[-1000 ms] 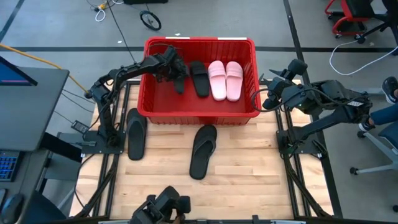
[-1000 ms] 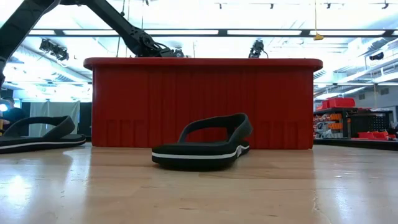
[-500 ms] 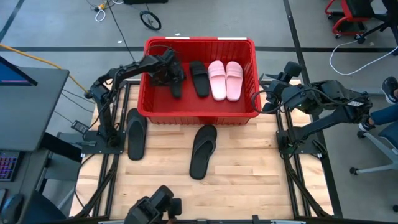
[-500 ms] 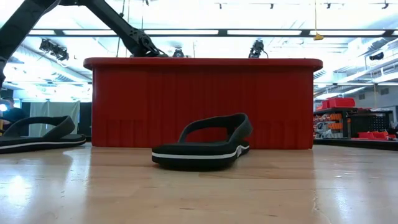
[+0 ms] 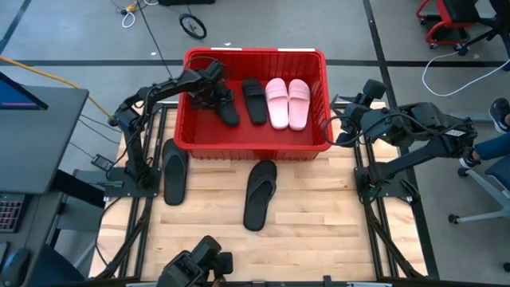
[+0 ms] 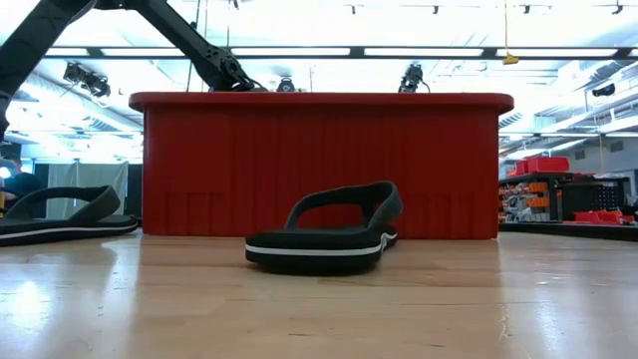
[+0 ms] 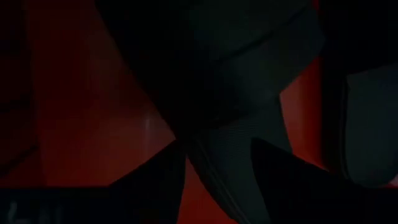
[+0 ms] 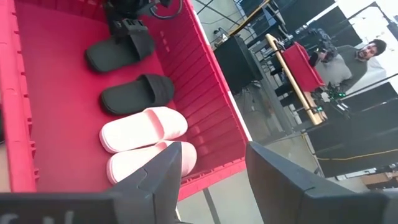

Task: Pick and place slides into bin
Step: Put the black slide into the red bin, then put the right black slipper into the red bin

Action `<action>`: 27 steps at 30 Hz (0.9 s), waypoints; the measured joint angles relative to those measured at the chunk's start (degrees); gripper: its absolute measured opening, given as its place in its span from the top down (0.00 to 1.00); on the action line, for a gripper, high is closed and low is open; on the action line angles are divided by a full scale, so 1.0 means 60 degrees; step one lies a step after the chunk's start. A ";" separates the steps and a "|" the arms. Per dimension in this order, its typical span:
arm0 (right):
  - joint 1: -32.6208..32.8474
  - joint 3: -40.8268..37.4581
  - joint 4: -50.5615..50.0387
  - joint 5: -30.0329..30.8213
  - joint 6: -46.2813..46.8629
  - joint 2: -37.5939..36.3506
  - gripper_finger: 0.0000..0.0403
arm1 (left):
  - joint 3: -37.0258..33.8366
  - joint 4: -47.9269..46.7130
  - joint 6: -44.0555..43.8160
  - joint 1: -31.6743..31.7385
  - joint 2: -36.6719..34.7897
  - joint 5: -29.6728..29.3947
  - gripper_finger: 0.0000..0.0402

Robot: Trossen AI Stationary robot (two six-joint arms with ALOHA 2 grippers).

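Going left to right on the bench (image 5: 319, 215), the first black slide (image 5: 174, 170) lies on the wood outside the bin (image 5: 253, 146), near its left corner and well below the left end effector (image 5: 212, 92) as the high view shows it. That end effector is down inside the bin's left part, directly over a black slide (image 5: 226, 111) lying on the bin floor. In the left wrist view its fingers (image 7: 158, 180) stand apart on either side of the dark slide (image 7: 242, 93), so it looks wide and the release step looks just about complete; whether a fingertip touches the slide cannot be told.

To the right of it in the bin sit another black slide (image 5: 254, 100) and the two pink slides (image 5: 287, 102), side by side. Outside the bin, near the middle of its front wall, the black flip-flop (image 5: 260, 192) lies on the wood.

The right end effector (image 5: 341, 119) waits just outside the bin's right wall, fingers (image 8: 158, 180) apart and empty.

The next move, as I judge it, calls for lifting the left end effector clear of the rim, then swinging out and down to the first black slide, the nearer of the two left on the bench.
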 joint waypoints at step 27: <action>0.0000 -0.0004 -0.0006 -0.2674 0.1512 0.0000 0.56 | -0.0011 0.5063 -0.0812 -0.0334 -0.1119 0.3044 0.55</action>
